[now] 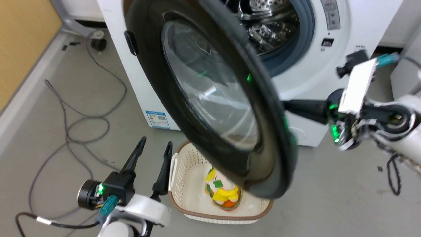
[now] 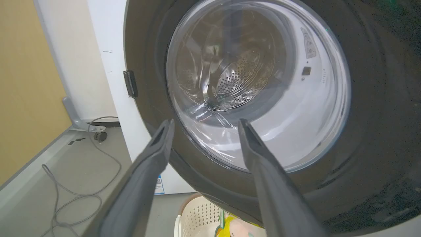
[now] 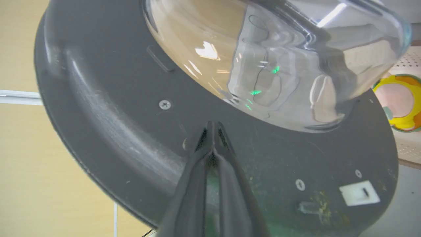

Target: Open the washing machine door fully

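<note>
The washing machine [image 1: 358,29] is a white front-loader with its steel drum [image 1: 269,19] and grey gasket [image 1: 307,33] exposed. The washing machine door [image 1: 148,69] stands swung out partway on its left hinge, glossy black ring and clear glass facing me. My right gripper [image 1: 286,107] is shut and reaches in from the right, its tips pressed against the door's matte black back [image 3: 115,108] just below the glass bowl [image 3: 279,65]. The left gripper [image 1: 156,142] is open at the lower left, in front of the door's face [image 2: 378,131], holding nothing and apart from it.
A cream basket [image 1: 184,171] with a colourful cloth item [image 1: 223,194] sits on the floor under the door's lower edge. Grey cables [image 1: 75,125] loop over the floor at left, near a yellow wall [image 1: 23,39]. Another white unit [image 1: 406,72] stands at the right.
</note>
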